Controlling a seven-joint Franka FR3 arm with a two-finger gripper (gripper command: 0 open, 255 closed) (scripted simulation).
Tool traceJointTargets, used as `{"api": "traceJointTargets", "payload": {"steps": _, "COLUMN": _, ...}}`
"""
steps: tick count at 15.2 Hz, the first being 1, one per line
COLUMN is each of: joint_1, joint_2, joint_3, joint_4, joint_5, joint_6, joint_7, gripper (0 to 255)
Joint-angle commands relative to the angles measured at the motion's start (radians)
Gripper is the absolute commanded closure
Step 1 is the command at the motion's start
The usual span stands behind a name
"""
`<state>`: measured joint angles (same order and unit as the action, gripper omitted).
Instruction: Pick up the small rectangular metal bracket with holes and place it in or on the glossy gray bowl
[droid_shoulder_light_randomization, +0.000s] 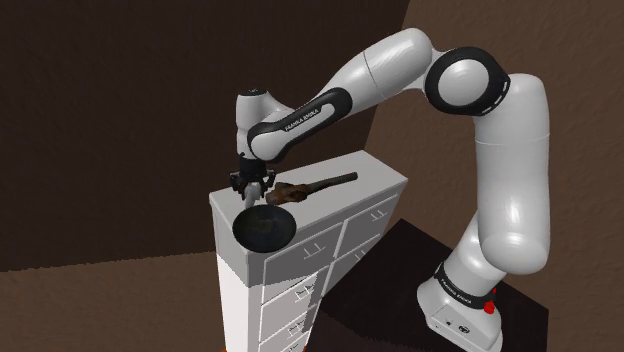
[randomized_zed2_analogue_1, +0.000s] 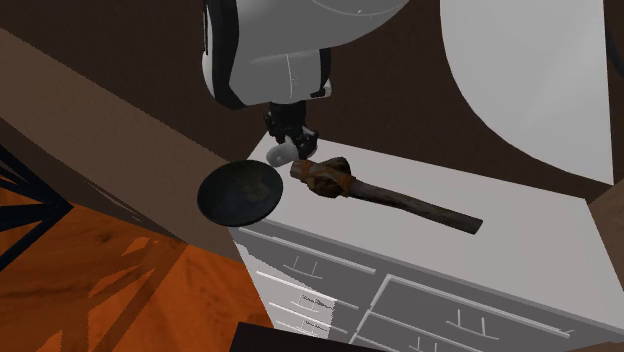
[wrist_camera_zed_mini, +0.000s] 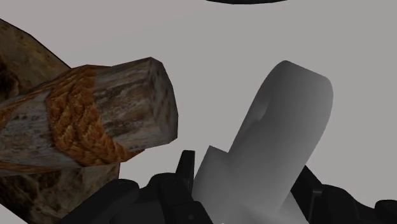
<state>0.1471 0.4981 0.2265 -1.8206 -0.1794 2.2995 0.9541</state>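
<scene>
The tool (wrist_camera_zed_mini: 245, 172) is clenched on the bracket (wrist_camera_zed_mini: 273, 127), a black finger pressing each side of its lower end. The bracket is drawn plain pale grey, with one dimple that may be a hole. It leans up and away from the fingers, probably because they caught it low on one end rather than at its middle. Whether it has cleared the surface beneath is hard to judge from so close; in the second exterior view it hangs as a pale lump right under the wrist, at or just above the top.

Just beside it lies a rope-bound wooden implement (wrist_camera_zed_mini: 95, 114), its blunt end near the bracket but apart, so the grip had to come in alongside it.

Beyond that sits the dark glossy bowl (randomized_zed2_analogue_1: 215, 190), empty, perched on the corner of the white chest of drawers (randomized_zed2_analogue_1: 520, 230) with part of its rim overhanging (a short carry, I judge). The white arm (droid_shoulder_light_randomization: 400, 70) arches over from its stand.
</scene>
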Motion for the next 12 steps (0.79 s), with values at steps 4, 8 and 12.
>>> {"api": "traceJointTargets", "payload": {"steps": 4, "joint_1": 0.000, "joint_2": 0.000, "joint_3": 0.000, "joint_4": 0.000, "joint_5": 0.000, "joint_6": 0.000, "joint_7": 0.000, "gripper": 255}}
{"api": "traceJointTargets", "payload": {"steps": 8, "joint_1": -0.001, "joint_2": -0.008, "joint_3": 0.002, "joint_4": 0.002, "joint_5": 0.003, "joint_6": -0.010, "joint_7": -0.002, "gripper": 255}}
{"api": "traceJointTargets", "payload": {"steps": 12, "joint_1": -0.005, "joint_2": -0.040, "joint_3": 0.008, "joint_4": 0.011, "joint_5": 0.014, "joint_6": -0.050, "joint_7": -0.010, "gripper": 255}}
